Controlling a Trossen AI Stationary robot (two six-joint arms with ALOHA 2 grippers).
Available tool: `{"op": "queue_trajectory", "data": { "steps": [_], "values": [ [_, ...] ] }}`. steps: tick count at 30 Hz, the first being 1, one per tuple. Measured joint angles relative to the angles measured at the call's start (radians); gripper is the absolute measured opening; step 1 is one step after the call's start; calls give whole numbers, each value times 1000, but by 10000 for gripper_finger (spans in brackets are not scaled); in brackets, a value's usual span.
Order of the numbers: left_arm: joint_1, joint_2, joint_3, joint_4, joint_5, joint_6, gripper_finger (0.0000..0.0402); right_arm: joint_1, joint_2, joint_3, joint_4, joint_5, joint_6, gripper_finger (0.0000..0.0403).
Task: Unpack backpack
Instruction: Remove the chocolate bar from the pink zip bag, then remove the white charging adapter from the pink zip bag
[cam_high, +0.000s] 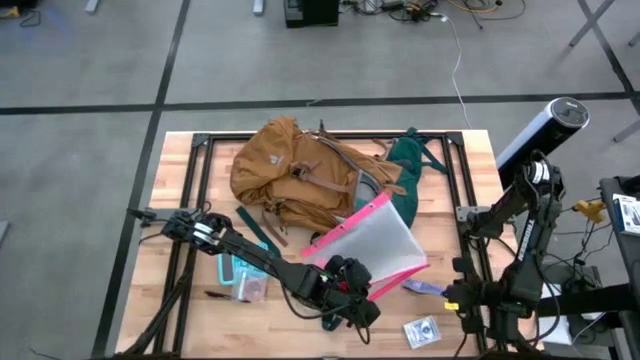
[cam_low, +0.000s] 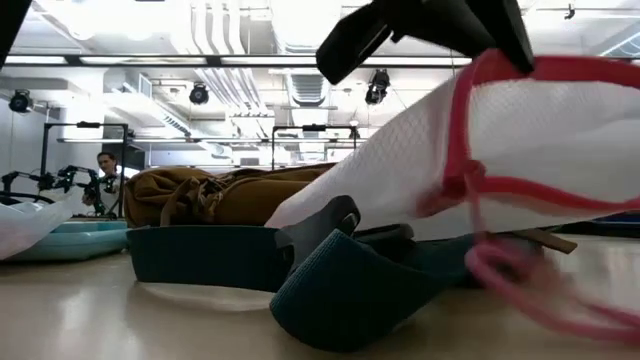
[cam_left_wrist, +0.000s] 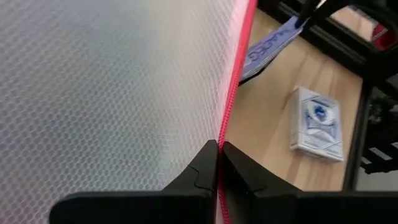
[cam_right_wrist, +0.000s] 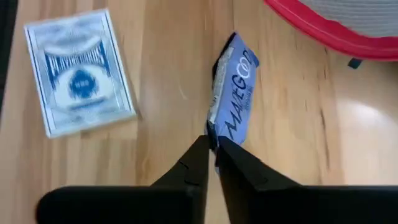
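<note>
The mustard-tan backpack (cam_high: 290, 170) lies at the table's far middle, its dark green panel (cam_high: 410, 165) to the right. A clear, pink-edged zip pouch (cam_high: 375, 245) slants up in front of it, with my left gripper (cam_high: 368, 288) shut on its near edge. In the low view the pouch (cam_low: 420, 170) rises toward the right under the dark gripper (cam_low: 430, 30). Near the table's right front, my right gripper (cam_high: 447, 293) is shut on a small blue packet (cam_high: 422, 288). My left gripper pinches the pouch's pink zip edge (cam_left_wrist: 221, 134) between its two fingers, which lie across that edge. The held side is lifted off the table and the pouch slopes down toward the backpack. My right gripper pinches one end of the blue packet (cam_right_wrist: 216, 127) between its fingertips (cam_right_wrist: 200, 149), coming steeply from above. The packet stretches away from the fingers; whether its far end touches the table I cannot tell.
A boxed deck of cards (cam_high: 422, 330) lies at the near right beside the packet. A teal pouch (cam_high: 243, 275) lies at the near left, with dark green straps (cam_low: 340, 270) beside it. Black frame rails (cam_high: 200, 200) run along the tabletop. A person (cam_low: 105, 170) shows beyond the table.
</note>
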Motion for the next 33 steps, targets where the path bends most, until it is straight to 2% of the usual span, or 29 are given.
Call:
{"op": "queue_trajectory", "data": {
  "steps": [4, 10, 15, 18, 20, 25, 27, 29, 31, 33],
  "values": [
    [0, 0, 2, 13, -5, 0, 0, 0, -14, 10, 66, 81, -12, 81],
    [0, -1, 21, 76, -32, 22, 0, -9, -7, 13, 219, 339, -93, 175],
    [0, -1, 21, 284, -59, 151, 0, -60, 33, 13, 279, 487, -132, 204],
    [-2, 3, 19, 390, -57, 250, 0, -106, 68, 10, 282, 497, -138, 206],
    [-2, 5, 18, 405, -51, 293, 0, -133, 95, 7, 290, 496, -151, 206],
    [-1, 18, -18, 408, -1, 244, 0, -197, 183, 0, 359, 490, -216, 206],
    [-5, 23, -21, 463, 55, 217, 0, -220, 204, 0, 431, 457, -267, 206],
    [-17, 21, -19, 536, 66, 257, 0, -233, 215, 0, 519, 415, -349, 206],
    [-33, 10, -16, 497, 35, 353, 0, -246, 222, 0, 611, 411, -441, 206],
    [-36, 9, -17, 392, 9, 296, 0, -262, 225, 0, 642, 406, -517, 206]
  ]
}}
